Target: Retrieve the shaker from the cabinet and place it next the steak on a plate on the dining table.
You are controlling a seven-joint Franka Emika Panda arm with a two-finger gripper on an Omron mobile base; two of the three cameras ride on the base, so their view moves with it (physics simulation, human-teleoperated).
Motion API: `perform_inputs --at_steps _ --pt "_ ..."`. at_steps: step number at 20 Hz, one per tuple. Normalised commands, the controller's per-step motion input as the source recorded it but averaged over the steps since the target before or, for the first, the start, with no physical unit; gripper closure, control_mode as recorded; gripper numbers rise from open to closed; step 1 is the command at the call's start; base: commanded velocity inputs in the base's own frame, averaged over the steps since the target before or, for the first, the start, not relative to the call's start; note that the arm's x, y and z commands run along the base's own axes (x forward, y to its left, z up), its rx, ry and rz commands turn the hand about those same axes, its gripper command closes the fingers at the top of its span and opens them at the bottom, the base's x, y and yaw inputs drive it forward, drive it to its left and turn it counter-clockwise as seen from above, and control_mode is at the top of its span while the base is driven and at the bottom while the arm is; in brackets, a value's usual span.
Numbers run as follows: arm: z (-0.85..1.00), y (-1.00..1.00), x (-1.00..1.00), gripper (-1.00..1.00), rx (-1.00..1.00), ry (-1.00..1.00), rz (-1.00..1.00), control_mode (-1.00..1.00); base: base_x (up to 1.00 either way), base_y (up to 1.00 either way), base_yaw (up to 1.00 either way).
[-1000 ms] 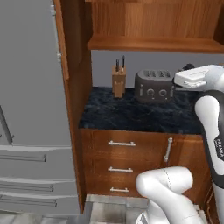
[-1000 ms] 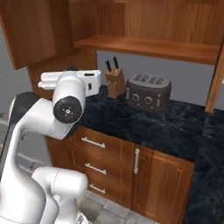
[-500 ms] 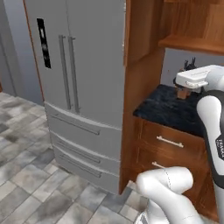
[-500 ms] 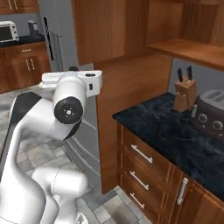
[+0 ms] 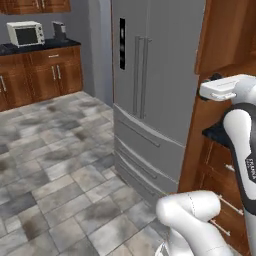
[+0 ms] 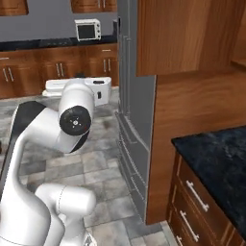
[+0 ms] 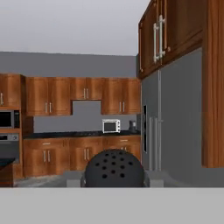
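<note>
While clamping shaker, gripper level, chest-high.

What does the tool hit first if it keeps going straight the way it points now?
Probably nothing close. The tool, shut on the shaker, points across open floor toward the far counter with the small white oven. The fridge lies off to one side; depth is unclear.

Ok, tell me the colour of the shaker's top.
Black, dotted with small holes; the shaker shows best in the hand view.
</note>
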Motion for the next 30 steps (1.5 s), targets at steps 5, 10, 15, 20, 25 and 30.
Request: perform_inputs --at_steps 5,10,15,20,25,30 --pt "0.0 0.0 0.0 1.0 0.0 0.0 0.0 1.0 -0.33 0.12 0.58" --pt "0.0 0.0 0.0 1.0 0.0 0.0 0.0 1.0 -0.2 0.18 0.55" --pt "0.0 0.0 0.0 1.0 0.0 0.0 0.0 1.0 -0.16 0.29 0.49" --pt "0.0 0.0 0.0 1.0 0.0 0.0 0.0 1.0 -0.11 0.38 0.45" --pt "0.0 0.0 0.0 1.0 0.0 0.0 0.0 1.0 0.0 0.54 0.37" --pt "0.0 0.0 0.0 1.0 0.0 0.0 0.0 1.0 0.0 0.71 0.37"
